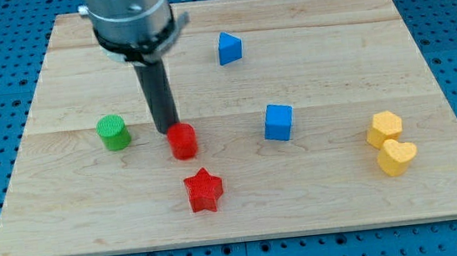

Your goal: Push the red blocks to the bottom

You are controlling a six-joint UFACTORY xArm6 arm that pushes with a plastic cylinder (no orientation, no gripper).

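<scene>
A red cylinder [183, 141] stands near the board's middle, a little left. A red star [203, 190] lies just below it, toward the view's bottom. My tip [167, 131] sits at the red cylinder's upper left side, touching or almost touching it. The dark rod rises from there to the arm's grey body at the view's top.
A green cylinder [114, 132] stands left of my tip. A blue cube [278, 122] is right of the red cylinder, a blue wedge-like block [229, 48] near the top. A yellow hexagon [384, 128] and yellow heart [397, 157] sit at the right. The wooden board [77, 218] lies on a blue pegboard.
</scene>
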